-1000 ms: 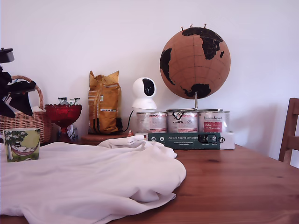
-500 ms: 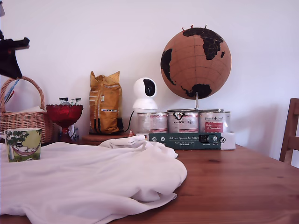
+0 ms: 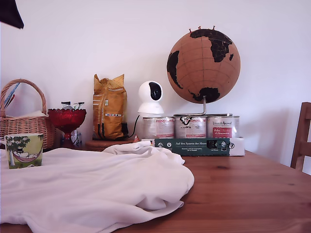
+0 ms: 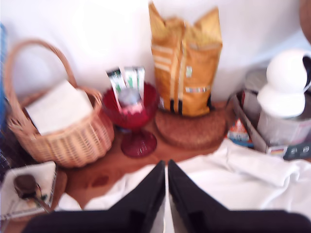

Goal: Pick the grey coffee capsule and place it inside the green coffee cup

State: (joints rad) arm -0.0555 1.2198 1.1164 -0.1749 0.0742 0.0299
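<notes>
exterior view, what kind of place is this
Probably a home dining or living area, not a lab: a wooden table draped with a white cloth, a woven wicker basket, a cork globe and part of a wooden chair.

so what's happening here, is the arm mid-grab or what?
Not grabbing. The gripper is raised high at the exterior view's top left corner, fingers pressed together with nothing visible between them. The green coffee cup sits on the white cloth at the exterior view's left. The grey coffee capsule seems to be in the red glass bowl, seen in the wrist view. The wrist view looks down on the wicker basket, red glass bowl and yellow bag.
</notes>
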